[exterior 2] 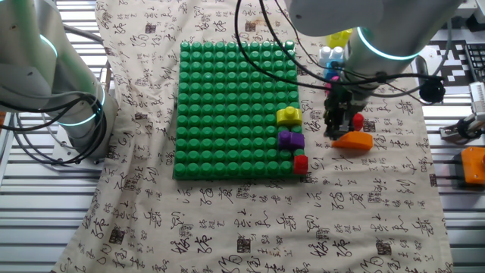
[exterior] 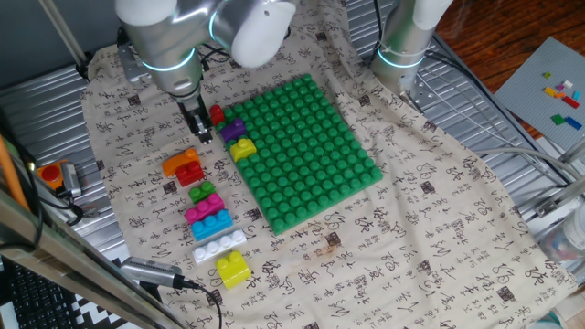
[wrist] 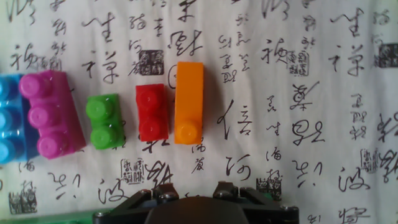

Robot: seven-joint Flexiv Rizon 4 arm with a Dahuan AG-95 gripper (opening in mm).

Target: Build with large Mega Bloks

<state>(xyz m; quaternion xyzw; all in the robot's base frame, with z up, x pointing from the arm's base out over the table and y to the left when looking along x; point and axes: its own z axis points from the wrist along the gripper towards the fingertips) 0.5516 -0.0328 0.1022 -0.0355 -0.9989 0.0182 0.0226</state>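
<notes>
Yellow brick (exterior: 233,269) lies closest to the lens in one fixed view, at the near end of a loose row on the cloth (exterior: 430,219) beside the green baseplate (exterior: 306,151): white (exterior: 219,246), blue (exterior: 211,225), pink (exterior: 203,209), green brick (exterior: 201,192), red (exterior: 189,173) and orange (exterior: 180,161), one of each. Three more bricks sit along the baseplate's edge: a second yellow (exterior: 242,148), one purple (exterior: 233,130) and a second red (exterior: 217,114). The gripper (exterior: 199,129) hangs between the orange brick and that edge; its fingers are dark and small, holding nothing visible, and how far they stand apart cannot be told. In the hand view only the finger bases show, and the blue brick is cut off at the frame edge.
</notes>
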